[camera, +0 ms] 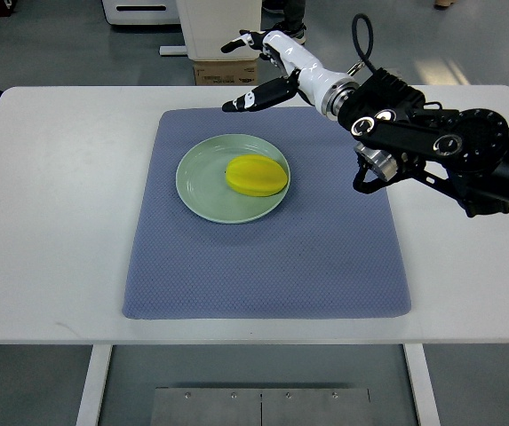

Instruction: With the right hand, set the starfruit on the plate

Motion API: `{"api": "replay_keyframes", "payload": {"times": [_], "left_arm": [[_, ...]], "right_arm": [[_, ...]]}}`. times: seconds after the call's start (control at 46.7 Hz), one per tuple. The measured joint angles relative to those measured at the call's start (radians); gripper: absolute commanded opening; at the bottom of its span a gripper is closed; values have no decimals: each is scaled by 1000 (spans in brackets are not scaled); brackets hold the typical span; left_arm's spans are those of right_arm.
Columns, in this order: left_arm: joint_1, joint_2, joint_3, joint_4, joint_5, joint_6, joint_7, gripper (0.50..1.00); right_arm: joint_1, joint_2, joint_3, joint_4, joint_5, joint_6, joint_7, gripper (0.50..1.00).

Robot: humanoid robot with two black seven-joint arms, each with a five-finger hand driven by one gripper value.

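Note:
A yellow starfruit (257, 175) lies on the pale green plate (202, 182), toward its right side. The plate rests on a blue-grey mat (263, 266) in the middle of the white table. My right hand (256, 69) hovers beyond the plate over the table's far edge, its fingers spread and holding nothing. Its black arm (432, 142) reaches in from the right edge. The hand is well apart from the starfruit. My left arm does not show.
A cardboard box (223, 73) and a white cabinet base (139, 12) stand on the floor past the table's far edge. A person's shoe (295, 34) shows near the top. White table (50, 222) surface surrounds the mat on all sides.

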Motion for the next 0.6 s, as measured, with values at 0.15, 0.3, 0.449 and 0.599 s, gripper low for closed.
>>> {"api": "replay_keyframes", "payload": {"times": [0.15, 0.3, 0.449, 0.599], "left_arm": [[0, 0, 0, 0, 0, 0, 0, 1000], [0, 0, 0, 0, 0, 0, 0, 1000], [0, 0, 0, 0, 0, 0, 0, 1000], [0, 0, 0, 0, 0, 0, 0, 1000]], "right_arm": [[-81, -15, 14, -5, 0, -1, 4, 1000], [-152, -17, 28, -6, -2, -7, 11, 1000], [-232, -75, 103, -9, -2, -7, 18, 1000], [-328, -98, 283, -9, -1, 7, 13, 1000]]}}
